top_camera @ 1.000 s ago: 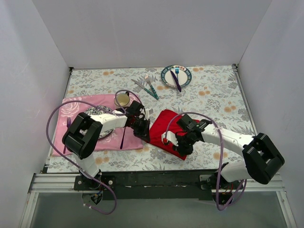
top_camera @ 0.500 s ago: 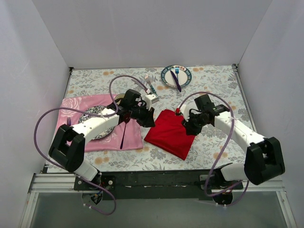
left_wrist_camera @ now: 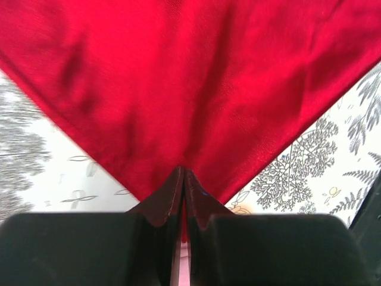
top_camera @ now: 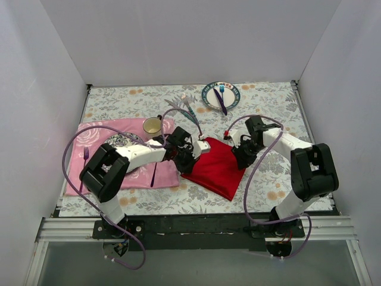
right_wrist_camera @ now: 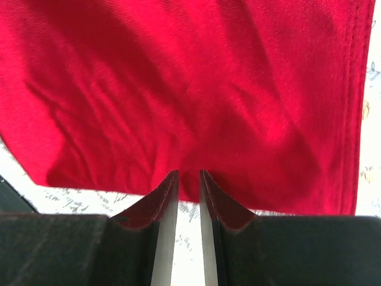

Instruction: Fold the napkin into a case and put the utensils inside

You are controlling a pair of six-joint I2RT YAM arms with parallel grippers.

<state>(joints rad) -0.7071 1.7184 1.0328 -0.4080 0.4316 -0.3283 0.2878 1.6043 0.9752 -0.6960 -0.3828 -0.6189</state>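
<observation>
Two pincers meet one napkin (top_camera: 217,167), lying flat on the counter (top_camera: 119,101) between them. My left pincer (left_wrist_camera: 183,174) is pinched together on its left corner, cloth caught between the tips. My right pincer (right_wrist_camera: 189,176) straddles the opposite edge, fingers a slit apart; whether it grips I cannot tell. Utensils (top_camera: 191,114) lie farther back.

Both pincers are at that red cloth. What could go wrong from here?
1. The left pincer pinches only the very corner of the plain red cloth napkin; a pull could slip it free.
2. The right pincer has its fingers slightly apart at the hem, so it may not grip, leaving a lopsided fold.
3. The left arm's purple cable loops beside the silver fork and knife with teal handles and might drag them.
</observation>
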